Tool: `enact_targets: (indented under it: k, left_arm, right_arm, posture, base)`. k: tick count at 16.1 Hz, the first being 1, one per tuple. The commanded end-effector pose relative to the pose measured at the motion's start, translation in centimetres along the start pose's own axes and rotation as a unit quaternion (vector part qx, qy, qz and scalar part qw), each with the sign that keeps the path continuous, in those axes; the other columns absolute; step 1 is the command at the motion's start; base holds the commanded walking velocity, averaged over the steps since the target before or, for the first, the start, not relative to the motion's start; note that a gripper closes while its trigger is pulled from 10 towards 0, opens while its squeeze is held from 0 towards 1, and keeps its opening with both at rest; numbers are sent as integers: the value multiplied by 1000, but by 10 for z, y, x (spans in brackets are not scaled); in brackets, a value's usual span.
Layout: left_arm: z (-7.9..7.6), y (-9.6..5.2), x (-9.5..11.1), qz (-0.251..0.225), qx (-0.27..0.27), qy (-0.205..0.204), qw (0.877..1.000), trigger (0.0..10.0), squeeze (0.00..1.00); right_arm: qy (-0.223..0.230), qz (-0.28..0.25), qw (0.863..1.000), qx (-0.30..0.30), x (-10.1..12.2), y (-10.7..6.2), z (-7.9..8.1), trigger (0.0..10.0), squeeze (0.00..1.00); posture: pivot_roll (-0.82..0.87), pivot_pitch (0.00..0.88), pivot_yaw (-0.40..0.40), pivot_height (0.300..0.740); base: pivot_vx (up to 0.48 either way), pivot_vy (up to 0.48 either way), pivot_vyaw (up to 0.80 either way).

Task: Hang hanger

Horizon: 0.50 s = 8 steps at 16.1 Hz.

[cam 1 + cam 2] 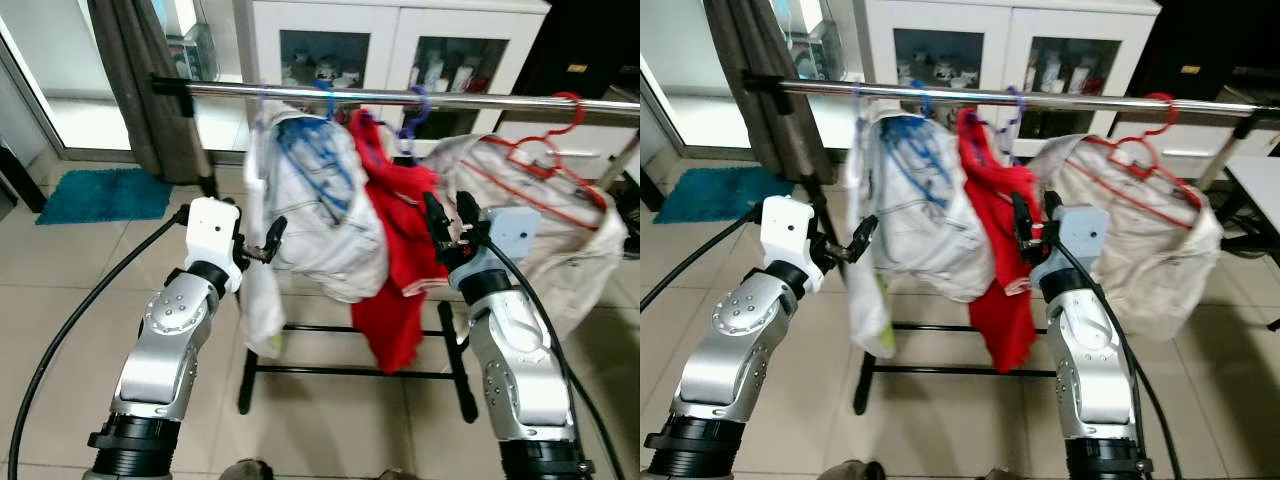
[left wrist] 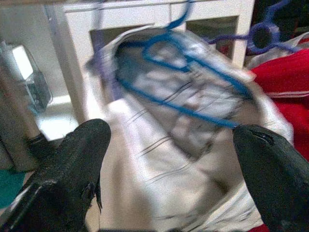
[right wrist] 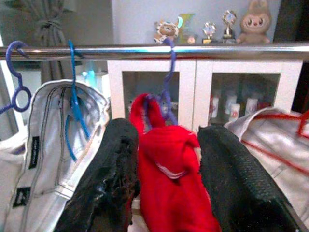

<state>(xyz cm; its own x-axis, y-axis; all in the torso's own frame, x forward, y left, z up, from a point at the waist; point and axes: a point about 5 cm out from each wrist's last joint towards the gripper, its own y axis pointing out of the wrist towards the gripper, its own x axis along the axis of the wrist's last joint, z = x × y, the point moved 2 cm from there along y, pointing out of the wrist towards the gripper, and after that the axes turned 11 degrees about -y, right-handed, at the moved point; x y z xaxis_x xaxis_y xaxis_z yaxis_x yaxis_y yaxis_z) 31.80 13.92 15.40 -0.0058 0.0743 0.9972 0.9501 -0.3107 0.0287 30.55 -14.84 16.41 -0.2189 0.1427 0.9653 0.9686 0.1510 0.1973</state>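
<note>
On the shiny steel rail (image 1: 420, 97) of the drying rack hang 4 garments: a white one on a purple hanger at the left end, a white striped shirt on a blue plastic hanger (image 1: 318, 165), a red knit top (image 1: 395, 240) on a purple hanger (image 3: 166, 92), and a cream shirt on a red hanger (image 1: 545, 150). The left gripper (image 1: 268, 240) sits just beside the white shirt, fingers spread wide with nothing between them. The right gripper (image 1: 450, 215) (fingers parted, empty) points up at the red top.

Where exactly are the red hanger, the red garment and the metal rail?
red hanger (image 1: 548, 150), left eye view, on its sloping shoulder bar.
red garment (image 3: 169, 159), right wrist view, on the cloth between the black fingers.
metal rail (image 1: 470, 99), left eye view, on a bare stretch.
</note>
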Motion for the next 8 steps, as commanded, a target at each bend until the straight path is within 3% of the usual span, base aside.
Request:
enact_targets:
  k: [1, 8]
  left_arm:
    - [-10, 1, 3, -8, -16, 5, 1000, 10000, 0]
    - [-11, 3, 6, -10, -25, 17, 1000, 10000, 0]
  right_arm:
    - [-12, 18, 1000, -10, -3, -3, -6, 10000, 0]
    - [-24, 31, 999, 19, -6, 4, -8, 10000, 0]
  posture:
    - [-95, 40, 0, 740]
    - [-85, 38, 2, 740]
  base:
    - [0, -412, 800]
    - [0, -401, 800]
